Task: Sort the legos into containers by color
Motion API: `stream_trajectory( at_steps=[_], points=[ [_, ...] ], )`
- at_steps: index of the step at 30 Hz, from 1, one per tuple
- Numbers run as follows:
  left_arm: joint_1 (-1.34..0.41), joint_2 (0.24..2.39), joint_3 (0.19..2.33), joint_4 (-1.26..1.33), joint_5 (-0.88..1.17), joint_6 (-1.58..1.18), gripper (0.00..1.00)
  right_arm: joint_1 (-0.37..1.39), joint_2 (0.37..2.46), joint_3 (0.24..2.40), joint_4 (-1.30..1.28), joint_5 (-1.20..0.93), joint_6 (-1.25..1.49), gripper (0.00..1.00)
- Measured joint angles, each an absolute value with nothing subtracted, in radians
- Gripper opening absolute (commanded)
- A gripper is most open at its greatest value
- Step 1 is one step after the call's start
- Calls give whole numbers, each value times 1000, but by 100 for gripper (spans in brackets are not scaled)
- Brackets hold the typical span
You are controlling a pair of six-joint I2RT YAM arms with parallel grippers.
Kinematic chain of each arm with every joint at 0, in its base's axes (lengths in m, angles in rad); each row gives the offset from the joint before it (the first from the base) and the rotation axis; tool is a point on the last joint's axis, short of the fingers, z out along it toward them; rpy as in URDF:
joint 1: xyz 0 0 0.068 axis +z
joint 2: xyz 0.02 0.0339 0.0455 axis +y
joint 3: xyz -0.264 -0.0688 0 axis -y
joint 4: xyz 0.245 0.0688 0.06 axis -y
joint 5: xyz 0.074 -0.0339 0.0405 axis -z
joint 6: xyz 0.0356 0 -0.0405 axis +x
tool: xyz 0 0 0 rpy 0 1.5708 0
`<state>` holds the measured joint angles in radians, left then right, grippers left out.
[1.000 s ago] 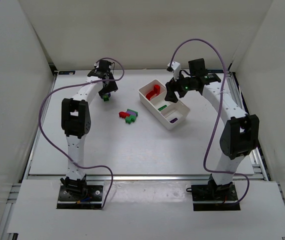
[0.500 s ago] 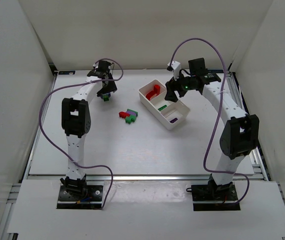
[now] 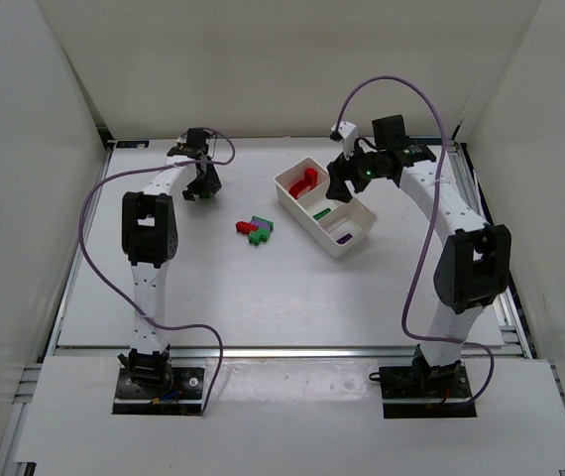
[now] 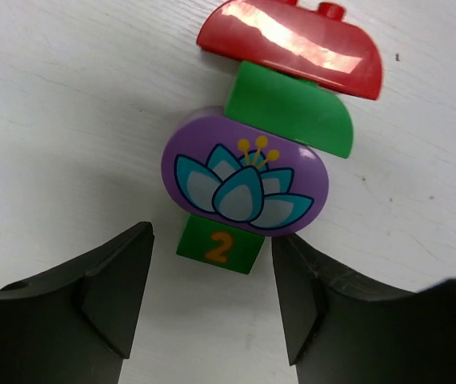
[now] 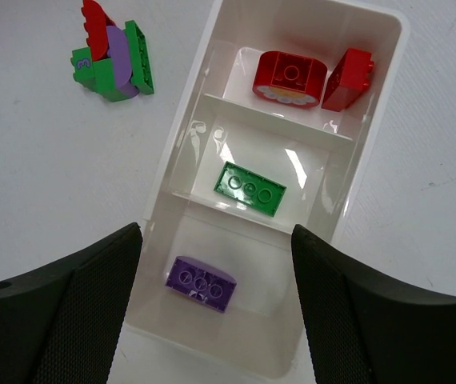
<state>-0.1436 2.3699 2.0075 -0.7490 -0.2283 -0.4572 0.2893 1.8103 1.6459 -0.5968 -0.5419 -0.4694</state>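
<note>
A small pile of legos [image 3: 255,230] lies on the table left of the white tray [image 3: 302,216]. In the left wrist view it is a red brick [image 4: 292,48], a green brick [image 4: 292,108], a purple oval with a flower print [image 4: 244,172] and a green brick marked 2 [image 4: 218,246]. My left gripper [image 4: 212,258] is open, its fingertips on either side of the marked brick's near end with gaps; it also shows in the top view [image 3: 201,188]. My right gripper [image 5: 216,240] is open and empty above the tray [image 5: 188,120], which holds two red bricks [image 5: 290,78], a green one [image 5: 250,188] and a purple one [image 5: 202,283], one colour per compartment.
White walls close the table at the back and both sides. A second pile shows in the right wrist view [image 5: 112,56], just left of the tray's far end. Each arm's purple cable loops above it.
My left gripper has shifted a little to the left and back, and the green spot seen at its tip still shows. The right arm, tray and second pile have stayed put.
</note>
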Motion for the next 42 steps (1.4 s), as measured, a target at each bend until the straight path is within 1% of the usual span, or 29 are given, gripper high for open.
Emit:
stream_trajectory(
  at_steps=[2, 3, 6, 9, 16, 18, 21, 22, 24, 25, 27, 28, 33, 36, 39, 42],
  points=[
    [-140, 2381, 2008, -747, -225, -448, 67, 289, 1819, 1650, -596, -541, -467, 79],
    [-140, 2385, 2008, -744, -225, -443, 63, 289, 1823, 1650, -596, -540, -467, 79],
    [-141, 2387, 2008, -730, -213, -426, 58, 289, 1828, 1654, -596, -538, -461, 79],
    [-141, 2391, 2010, -708, -192, -396, 58, 289, 1828, 1655, -597, -538, -456, 79],
    [-142, 2431, 2072, -677, -146, -315, 63, 290, 1829, 1655, -597, -537, -452, 79],
    [-145, 2438, 2082, -680, -146, -290, 63, 290, 1829, 1655, -596, -537, -452, 79],
    [-146, 2442, 2086, -680, -146, -257, 59, 290, 1829, 1655, -596, -537, -452, 79],
    [-146, 2442, 2086, -681, -146, -247, 53, 290, 1829, 1655, -596, -537, -452, 79],
    [-146, 2442, 2086, -681, -145, -233, 46, 290, 1829, 1655, -596, -537, -451, 79],
    [-146, 2443, 2086, -681, -144, -227, 34, 290, 1829, 1655, -596, -537, -450, 79],
    [-146, 2443, 2088, -682, -142, -216, 16, 290, 1829, 1655, -596, -537, -448, 78],
    [-146, 2445, 2091, -681, -142, -214, 10, 290, 1829, 1655, -596, -537, -447, 78],
    [-146, 2447, 2095, -686, -138, -212, 10, 293, 1831, 1655, -596, -537, -447, 75],
    [-141, 2431, 2074, -678, -89, -165, 10, 296, 1835, 1655, -596, -537, -444, 76],
    [-131, 2327, 1925, -643, 56, -64, 10, 297, 1835, 1656, -590, -545, -427, 76],
    [-117, 2177, 1776, -636, 260, 27, 10, 297, 1839, 1670, -577, -560, -389, 77]
  ],
)
